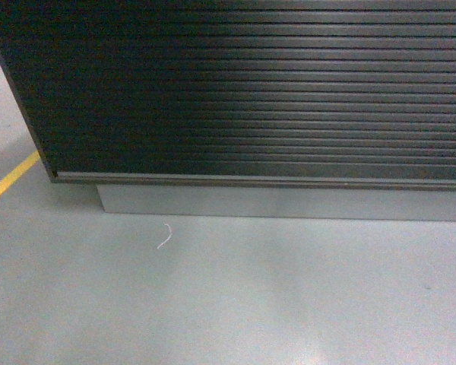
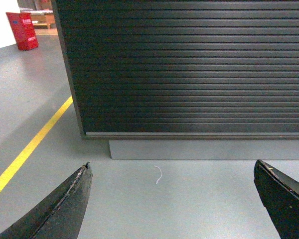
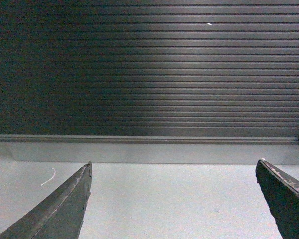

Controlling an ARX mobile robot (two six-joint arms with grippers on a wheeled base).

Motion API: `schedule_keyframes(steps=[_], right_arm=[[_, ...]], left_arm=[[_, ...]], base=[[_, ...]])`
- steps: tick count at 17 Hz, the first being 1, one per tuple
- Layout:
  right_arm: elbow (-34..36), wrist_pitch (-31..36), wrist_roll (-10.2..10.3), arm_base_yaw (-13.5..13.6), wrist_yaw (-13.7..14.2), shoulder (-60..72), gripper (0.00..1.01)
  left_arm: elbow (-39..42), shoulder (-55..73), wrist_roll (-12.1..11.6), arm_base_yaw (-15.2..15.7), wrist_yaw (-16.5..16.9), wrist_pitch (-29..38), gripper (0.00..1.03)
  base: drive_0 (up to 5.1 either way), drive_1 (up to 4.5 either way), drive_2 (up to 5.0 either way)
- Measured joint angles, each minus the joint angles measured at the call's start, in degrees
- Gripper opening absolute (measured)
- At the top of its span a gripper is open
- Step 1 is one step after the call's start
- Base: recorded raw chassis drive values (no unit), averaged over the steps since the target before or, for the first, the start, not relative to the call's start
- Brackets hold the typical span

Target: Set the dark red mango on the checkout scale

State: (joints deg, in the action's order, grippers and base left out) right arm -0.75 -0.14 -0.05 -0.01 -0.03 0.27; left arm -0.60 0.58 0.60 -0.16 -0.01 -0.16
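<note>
The checkout (image 1: 258, 91) fills the upper part of the head view as a dark ribbed slatted front over a grey plinth (image 1: 281, 202). It also shows in the left wrist view as the checkout (image 2: 189, 69) and in the right wrist view as the checkout (image 3: 149, 69). The dark red mango and the scale are out of view. My left gripper (image 2: 172, 167) hangs open over the bare floor, nothing between its fingers. My right gripper (image 3: 173, 165) is likewise open and empty, facing the plinth. Neither gripper shows in the head view.
Grey floor (image 1: 228, 296) lies in front of the counter, with a small white thread (image 1: 165, 236) on it. A yellow floor line (image 1: 9, 179) runs past the counter's left corner. A red bin (image 2: 23, 31) stands far off at the left.
</note>
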Motion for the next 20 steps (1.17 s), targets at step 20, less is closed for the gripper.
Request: schedule_keyframes(steps=[20], right_arm=[[0.0,0.0,0.0,0.0,0.0,0.0,0.98]], left_arm=[[0.0,0.0,0.0,0.0,0.0,0.0,0.98]], base=[[-0.1,2.83,-3.1]])
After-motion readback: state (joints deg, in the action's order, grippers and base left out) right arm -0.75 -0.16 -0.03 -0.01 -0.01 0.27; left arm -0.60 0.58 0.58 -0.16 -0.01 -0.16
